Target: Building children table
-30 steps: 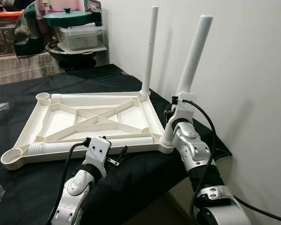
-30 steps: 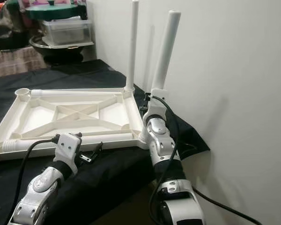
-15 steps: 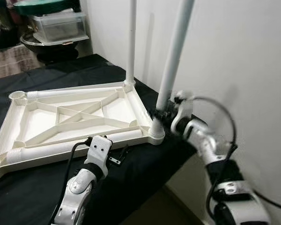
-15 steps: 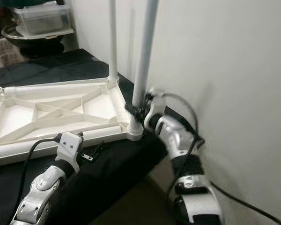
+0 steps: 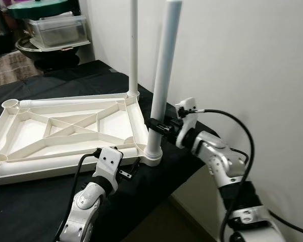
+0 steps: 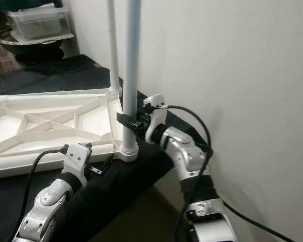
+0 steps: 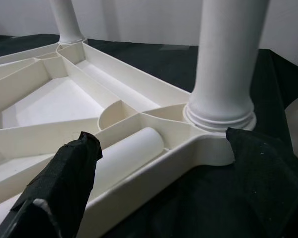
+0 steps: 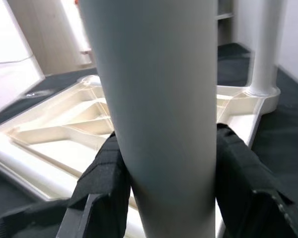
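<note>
The white tabletop point(image 5: 65, 128) lies upside down on a black cloth. Two white legs stand in its right corners: the far leg point(image 5: 133, 50) and the near leg point(image 5: 163, 80). My right gripper point(image 5: 155, 125) is shut on the near leg point(image 8: 159, 89) a little above its socket, with a finger point(image 8: 102, 183) pressed against each side. My left gripper point(image 5: 130, 169) hangs open just off the front edge, its fingers point(image 7: 64, 183) spread either side of the near corner point(image 7: 203, 144). A loose leg point(image 7: 131, 151) lies inside the frame along the front edge, and another point(image 5: 70, 101) lies along the back edge.
A white wall point(image 5: 242, 50) runs close along the right, just past the cloth's edge point(image 5: 192, 151). At the back left stand a clear plastic box point(image 5: 58, 30) under a green lid and a black bowl point(image 5: 45, 50).
The view has swung to the right. My right arm has come round to the right side of the near leg and grips it; the leg now stands straighter. The left gripper has stayed put.
</note>
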{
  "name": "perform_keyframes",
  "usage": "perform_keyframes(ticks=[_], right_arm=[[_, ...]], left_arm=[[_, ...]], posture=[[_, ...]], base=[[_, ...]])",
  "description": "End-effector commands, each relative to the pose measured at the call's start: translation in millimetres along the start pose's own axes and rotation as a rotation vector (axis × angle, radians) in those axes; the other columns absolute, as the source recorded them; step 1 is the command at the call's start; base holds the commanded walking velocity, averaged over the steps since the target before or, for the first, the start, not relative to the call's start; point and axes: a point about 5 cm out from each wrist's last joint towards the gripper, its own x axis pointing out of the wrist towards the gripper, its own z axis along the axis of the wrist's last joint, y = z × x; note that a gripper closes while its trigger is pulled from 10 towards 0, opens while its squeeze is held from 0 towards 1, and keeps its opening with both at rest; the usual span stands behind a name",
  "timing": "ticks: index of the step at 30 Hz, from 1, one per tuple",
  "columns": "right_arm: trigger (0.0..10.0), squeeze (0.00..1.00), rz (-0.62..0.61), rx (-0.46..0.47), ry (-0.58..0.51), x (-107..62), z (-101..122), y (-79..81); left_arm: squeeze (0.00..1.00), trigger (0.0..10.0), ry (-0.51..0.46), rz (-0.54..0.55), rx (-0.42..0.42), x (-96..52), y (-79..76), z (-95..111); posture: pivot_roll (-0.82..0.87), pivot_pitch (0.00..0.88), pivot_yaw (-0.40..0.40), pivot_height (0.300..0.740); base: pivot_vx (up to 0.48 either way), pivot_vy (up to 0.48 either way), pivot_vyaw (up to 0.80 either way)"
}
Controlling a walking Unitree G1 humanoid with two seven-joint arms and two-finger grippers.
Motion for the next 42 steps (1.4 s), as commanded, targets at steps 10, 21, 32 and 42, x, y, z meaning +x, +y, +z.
perform_keyframes(ticks=[10, 21, 32, 42], right_arm=[[4.9, 0.00, -0.875, 0.079, 0.210, -13.4, -61.3, -28.3], [10.0, 0.00, -0.584, 0.072, 0.067, -4.6, -37.4, -22.9], [10.0, 0.00, -0.599, 0.062, 0.020, -7.0, -25.9, -29.0], [10.0, 0.00, -0.335, 0.033, 0.000, 0.4, -20.2, 0.7]], left_arm=[[0.00, 10.0, 0.000, -0.007, 0.020, 0.1, 0.1, 0.8], [0.00, 10.0, 0.001, -0.008, 0.013, 0.9, -2.4, -0.8], [0.00, 10.0, 0.001, -0.015, 0.012, 1.4, -3.1, -0.4], [0.00, 10.0, 0.007, -0.010, 0.013, -0.8, -2.3, -1.5]], posture=[[0.07, 0.000, -0.050, 0.740], [0.05, 0.000, -0.047, 0.740], [0.05, 0.000, -0.042, 0.740], [0.05, 0.000, -0.050, 0.740]], base=[[0.000, 0.000, 0.00], [0.000, 0.000, 0.07], [0.000, 0.000, 0.50], [0.000, 0.000, 0.00]])
